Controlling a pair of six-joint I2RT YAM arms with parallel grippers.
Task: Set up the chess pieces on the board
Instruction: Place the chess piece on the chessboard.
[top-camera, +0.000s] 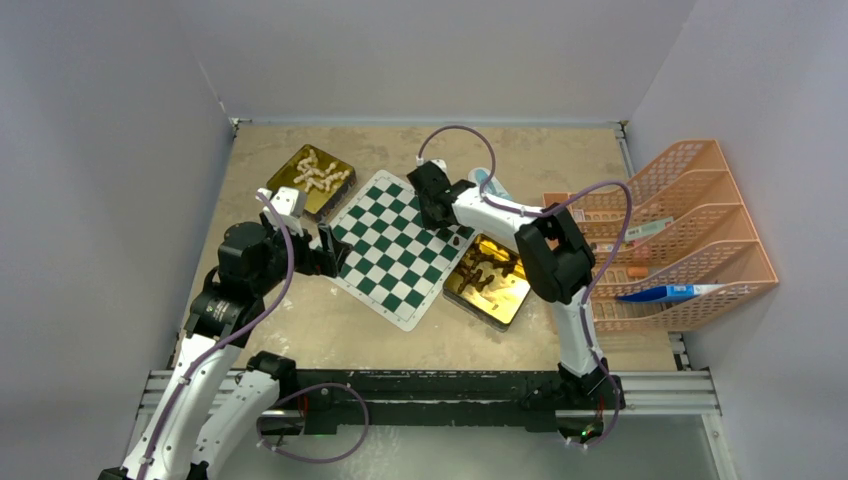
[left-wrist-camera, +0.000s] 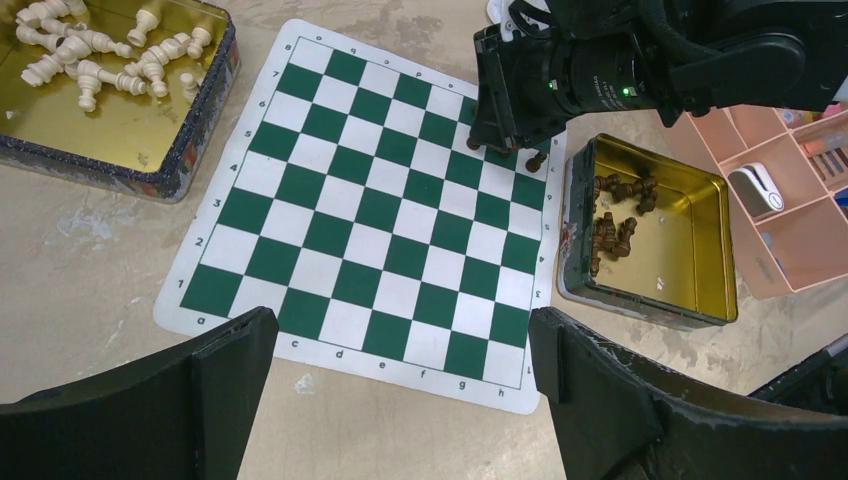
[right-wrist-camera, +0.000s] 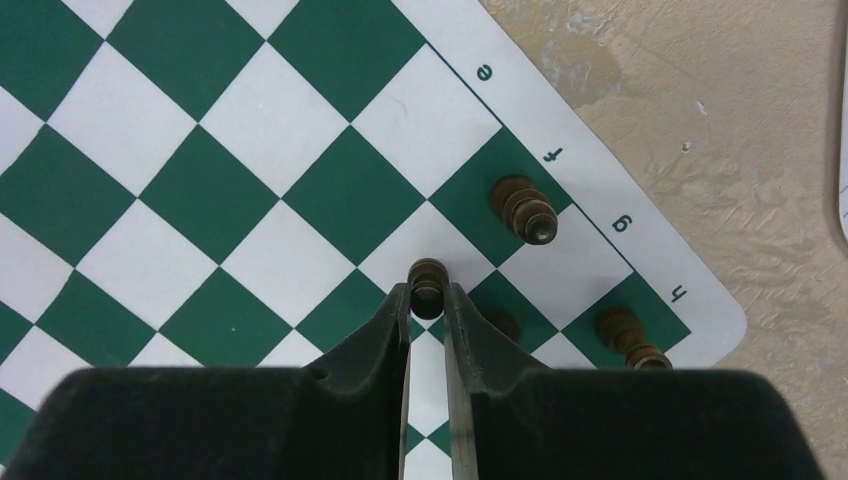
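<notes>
My right end effector (right-wrist-camera: 428, 305) is almost closed, and its two fingers pinch a dark pawn (right-wrist-camera: 428, 275) by the body. In the right wrist view the pawn is at 12 o'clock from the fingertips, just at their ends. Its long axis stands upright, with the round head toward the camera. Its foot shows just beyond the fingertips, but I cannot tell whether it already touches the board (right-wrist-camera: 230, 180).

The relation that matters to me is this: the pawn is directly under the fingers, over the second row from the lettered edge, near files f and g. I judge that the release must be followed by a straight lift with no side motion, because neighbours are close. The tall dark piece (right-wrist-camera: 522, 208) is at 1 o'clock, the corner piece (right-wrist-camera: 625, 338) is at 3 o'clock, and one half-hidden piece (right-wrist-camera: 503, 325) is just beside the right finger.

My left end effector (left-wrist-camera: 400, 330) is wide open and holds nothing. In the top view it is at 9 o'clock of the board. The dark tin (top-camera: 487, 282) lies on the desk (top-camera: 300, 320) at 4 o'clock, so the right arm is the nearer one for the dark set.
</notes>
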